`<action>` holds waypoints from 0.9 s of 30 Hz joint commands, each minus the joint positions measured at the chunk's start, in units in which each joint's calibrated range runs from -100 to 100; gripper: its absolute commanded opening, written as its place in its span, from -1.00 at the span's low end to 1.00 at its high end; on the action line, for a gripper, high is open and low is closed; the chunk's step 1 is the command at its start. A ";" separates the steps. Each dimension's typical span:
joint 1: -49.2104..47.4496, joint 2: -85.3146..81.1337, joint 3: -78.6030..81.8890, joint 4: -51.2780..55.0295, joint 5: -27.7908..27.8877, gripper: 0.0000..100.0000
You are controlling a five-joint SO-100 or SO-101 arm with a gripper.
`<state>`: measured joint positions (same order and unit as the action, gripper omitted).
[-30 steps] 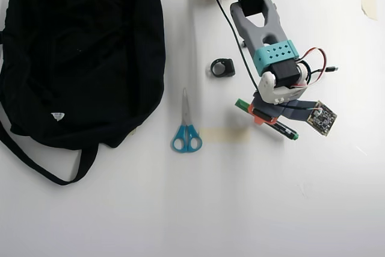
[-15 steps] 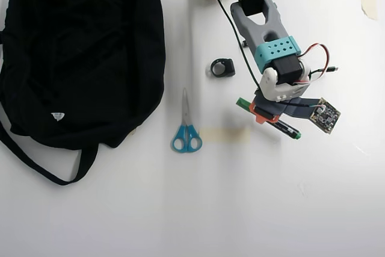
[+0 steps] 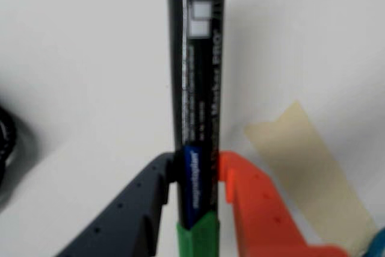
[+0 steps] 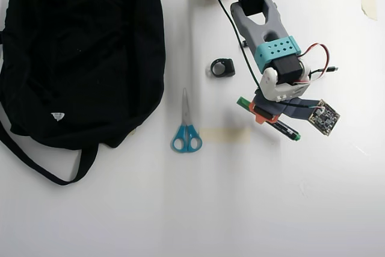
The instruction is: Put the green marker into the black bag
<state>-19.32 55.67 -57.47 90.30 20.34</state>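
The black bag [image 4: 78,52] filled the overhead view's ten o'clock area. At three o'clock from it, past the scissors [image 4: 186,130], the gripper [image 4: 263,114] was clamped around the green marker [image 4: 287,130], its barrel [image 3: 195,88] pinched between both fingers in the wrist view.

a plain white table [image 4: 240,209] fills the view, evenly lit, with what looks like beige tape [image 4: 224,135] stuck on.

Green marker [image 4: 268,118] far from black bag [image 4: 78,52]
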 commanded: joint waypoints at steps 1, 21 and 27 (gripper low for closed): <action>0.25 -1.89 -2.55 -1.32 -0.10 -0.96; 0.40 -1.89 -4.26 -1.24 -10.33 -0.96; 2.50 -1.89 -5.51 -1.06 -13.32 -0.96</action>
<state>-18.96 55.67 -59.43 89.87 7.89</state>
